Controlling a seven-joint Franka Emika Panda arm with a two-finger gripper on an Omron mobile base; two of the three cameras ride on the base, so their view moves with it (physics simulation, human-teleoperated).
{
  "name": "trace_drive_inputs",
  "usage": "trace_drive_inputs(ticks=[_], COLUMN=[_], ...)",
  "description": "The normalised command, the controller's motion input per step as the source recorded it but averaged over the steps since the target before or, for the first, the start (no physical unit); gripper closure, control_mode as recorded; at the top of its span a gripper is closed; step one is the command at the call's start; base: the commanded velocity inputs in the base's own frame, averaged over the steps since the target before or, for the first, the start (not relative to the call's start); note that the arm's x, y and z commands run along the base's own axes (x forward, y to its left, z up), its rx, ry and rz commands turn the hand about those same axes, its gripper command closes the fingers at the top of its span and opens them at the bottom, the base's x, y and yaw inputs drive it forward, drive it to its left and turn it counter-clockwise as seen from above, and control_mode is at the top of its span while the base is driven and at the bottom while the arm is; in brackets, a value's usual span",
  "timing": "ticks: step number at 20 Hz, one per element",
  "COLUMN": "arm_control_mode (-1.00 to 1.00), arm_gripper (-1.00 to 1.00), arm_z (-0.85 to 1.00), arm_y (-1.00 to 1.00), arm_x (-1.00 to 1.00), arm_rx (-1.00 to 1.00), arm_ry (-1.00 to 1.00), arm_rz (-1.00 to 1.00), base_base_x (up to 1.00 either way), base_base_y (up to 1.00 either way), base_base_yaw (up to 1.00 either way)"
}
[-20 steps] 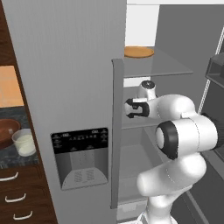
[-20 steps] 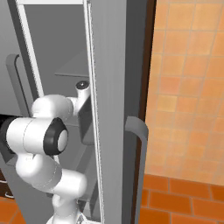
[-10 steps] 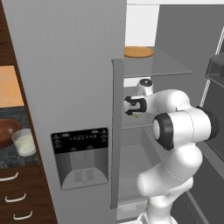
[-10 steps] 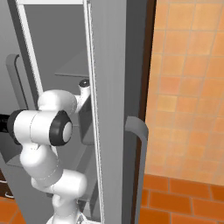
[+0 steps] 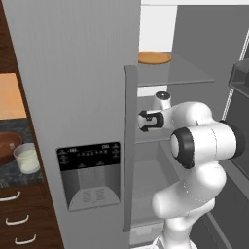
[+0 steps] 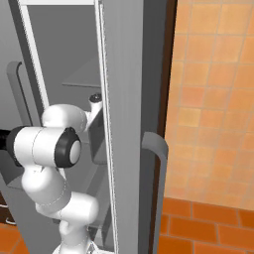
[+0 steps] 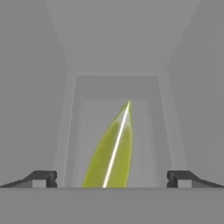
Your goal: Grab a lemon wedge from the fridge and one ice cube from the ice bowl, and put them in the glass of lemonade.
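In the hand view the lemon wedge (image 7: 111, 151), a slim yellow-green sliver, lies on a grey shelf straight ahead. My gripper (image 7: 111, 179) is open, and its fingertips (image 7: 43, 178) stand wide on either side of the wedge without touching it. In the left base view my gripper (image 5: 144, 121) reaches into the open right side of the fridge (image 5: 73, 73) at middle-shelf height. The reddish-brown ice bowl (image 5: 7, 146) and the glass of lemonade (image 5: 27, 159) stand on the dark counter at far left.
A flat orange disc (image 5: 154, 57) rests on the glass shelf above my hand. The closed fridge door's handle (image 5: 130, 146) runs just left of the gripper. The open door with its handle (image 6: 156, 173) stands to the right, against an orange tiled wall (image 6: 213, 99).
My hand has pushed a little further left and deeper into the fridge at shelf height, with the elbow swinging along. The jaws stayed open.
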Motion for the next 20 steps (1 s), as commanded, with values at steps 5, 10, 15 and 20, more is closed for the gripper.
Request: trace_drive_inputs(ticks=[5,10,15,20], arm_control_mode=[-1.00,-1.00,-1.00,-1.00], arm_gripper=[-1.00,1.00,1.00,1.00], arm_z=[-0.42,-0.01,0.00,0.00], arm_y=[0.00,0.00,0.00,0.00], arm_x=[0.00,0.00,0.00,-0.15], arm_rx=[0.00,0.00,0.00,0.00], arm_ry=[0.06,0.00,0.00,0.00], arm_rz=[0.00,0.00,0.00,0.00], base_base_x=[0.00,0.00,0.00,0.00], base_base_y=[0.00,0.00,0.00,0.00], base_base_yaw=[0.00,0.00,0.00,0.00])
